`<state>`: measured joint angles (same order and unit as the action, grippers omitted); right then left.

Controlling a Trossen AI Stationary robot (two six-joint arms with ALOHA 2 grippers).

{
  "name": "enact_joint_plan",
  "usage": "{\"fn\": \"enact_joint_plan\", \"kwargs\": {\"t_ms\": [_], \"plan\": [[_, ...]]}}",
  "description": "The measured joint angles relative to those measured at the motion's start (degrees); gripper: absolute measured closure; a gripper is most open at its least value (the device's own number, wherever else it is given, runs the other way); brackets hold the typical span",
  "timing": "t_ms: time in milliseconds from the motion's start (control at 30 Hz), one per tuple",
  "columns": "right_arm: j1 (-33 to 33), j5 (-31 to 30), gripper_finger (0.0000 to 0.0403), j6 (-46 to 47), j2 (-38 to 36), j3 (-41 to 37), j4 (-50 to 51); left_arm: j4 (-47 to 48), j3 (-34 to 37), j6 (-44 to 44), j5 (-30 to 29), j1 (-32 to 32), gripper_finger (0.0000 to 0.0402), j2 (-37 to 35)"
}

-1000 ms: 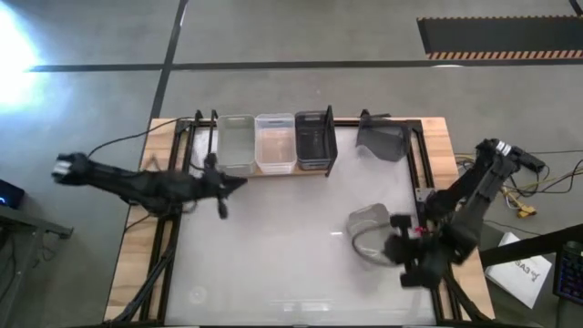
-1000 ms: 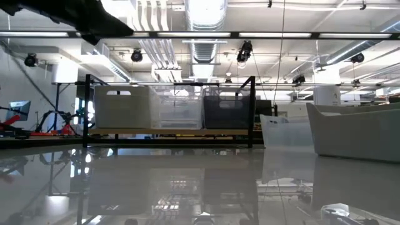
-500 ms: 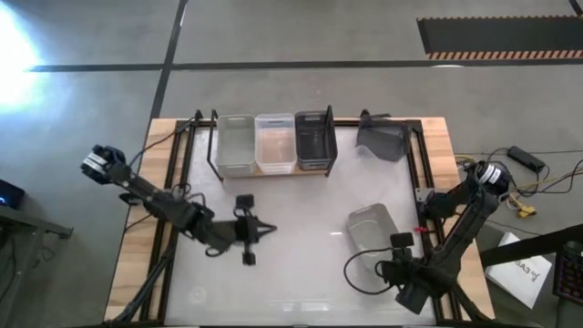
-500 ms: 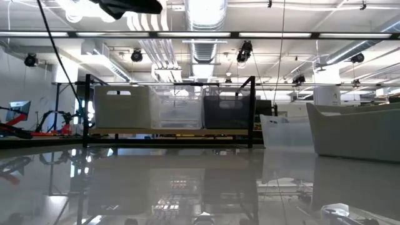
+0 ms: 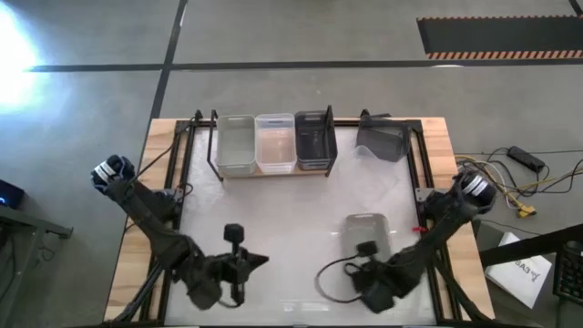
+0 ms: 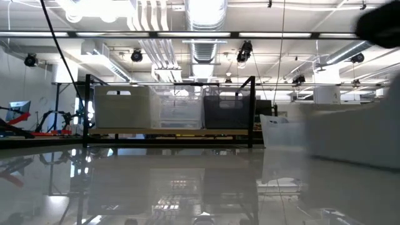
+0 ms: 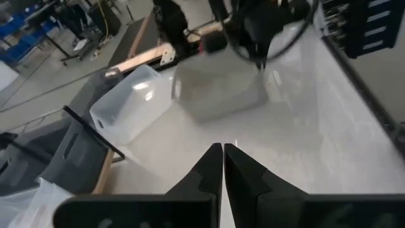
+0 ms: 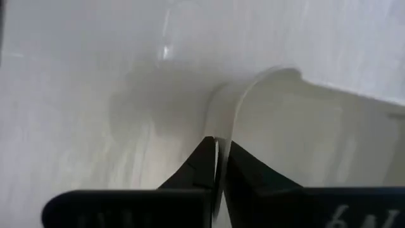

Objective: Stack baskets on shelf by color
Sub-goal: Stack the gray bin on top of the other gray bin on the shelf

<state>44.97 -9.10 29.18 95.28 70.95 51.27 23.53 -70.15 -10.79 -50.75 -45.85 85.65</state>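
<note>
Clearly the right pincer (image 8: 218, 166), clenched on the rim of the whitish light grey plastic basket (image 5: 364, 239) on the white tabletop (image 5: 291, 210), should lift it level toward the wooden plank shelf (image 5: 273, 170), keeping clear of the black wire uprights, while the left pincer (image 7: 223, 166) waits pressed together near the tabletop's front.

shelf (image 5: 273, 171): light wood, black wire | baskets: whitish-grey (image 5: 236, 144), clear (image 5: 275, 142), dark grey (image 5: 315, 139) (tabletop (image 5: 291, 214) white)

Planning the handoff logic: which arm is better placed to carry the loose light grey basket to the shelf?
Right. Its end effector is shut on the light grey basket's rim. The left end effector is shut, empty, apart from it over bare table.
</note>
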Motion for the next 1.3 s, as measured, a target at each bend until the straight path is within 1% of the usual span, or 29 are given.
{"fn": "enact_joint_plan", "kwargs": {"t_ms": [200, 267, 333, 500, 633, 700, 800, 900, 967, 1033, 1133, 1200, 1300], "plan": [[-9.7, -3.2, 0.0394, -17.8, 11.8, 14.6, -1.5, 0.8, -0.1, -2.6, -2.3, -4.1, 0.0401, -0.6], [-12.9, -3.4, 0.0394, -22.6, 15.6, 19.4, -2.8, 3.6, -0.4, -4.7, -2.3, -5.4, 0.0401, -0.7], [-16.0, -3.3, 0.0394, -26.2, 19.3, 24.2, -4.7, 7.3, -0.8, -9.0, -2.7, -6.6, 0.0401, -1.0], [-22.3, -1.6, 0.0394, -32.6, 28.2, 36.3, -5.7, 16.6, -1.2, -21.0, -5.0, -8.9, 0.0401, -1.6], [-25.7, 1.5, 0.0394, -35.6, 34.7, 46.7, -5.8, 19.4, -1.0, -25.7, -5.0, -10.2, 0.0402, -1.6], [-26.7, 1.6, 0.0392, -36.7, 37.4, 51.2, -5.5, 20.5, -1.0, -27.8, -4.7, -10.8, 0.0401, -1.6], [-27.8, 1.9, 0.0374, -38.7, 40.4, 56.1, -4.9, 21.6, -1.0, -29.4, -4.6, -11.7, 0.0401, -1.6], [-28.4, 2.0, 0.0338, -40.0, 42.0, 60.4, -2.9, 21.6, -1.2, -29.5, -4.3, -12.5, 0.0401, -1.6], [-28.5, 1.9, 0.0309, -40.4, 41.4, 61.8, -1.3, 21.6, -1.4, -29.6, -4.3, -13.0, 0.0401, -1.6], [-28.5, 2.0, 0.0284, -40.3, 39.3, 61.8, 0.6, 21.5, -1.7, -29.6, -4.3, -13.4, 0.0401, -1.6], [-28.3, 2.1, 0.0256, -37.9, 34.7, 59.5, 3.9, 21.6, -1.7, -31.1, -4.3, -13.5, 0.0401, -1.6], [-28.0, 1.9, 0.0246, -35.8, 30.9, 55.9, 5.6, 21.5, -1.6, -32.2, -4.4, -13.5, 0.0401, -1.6], [-26.7, 1.0, 0.0243, -31.7, 23.7, 46.4, 4.8, 21.1, -1.3, -32.4, -4.6, -13.5, 0.0402, -1.4]]}}
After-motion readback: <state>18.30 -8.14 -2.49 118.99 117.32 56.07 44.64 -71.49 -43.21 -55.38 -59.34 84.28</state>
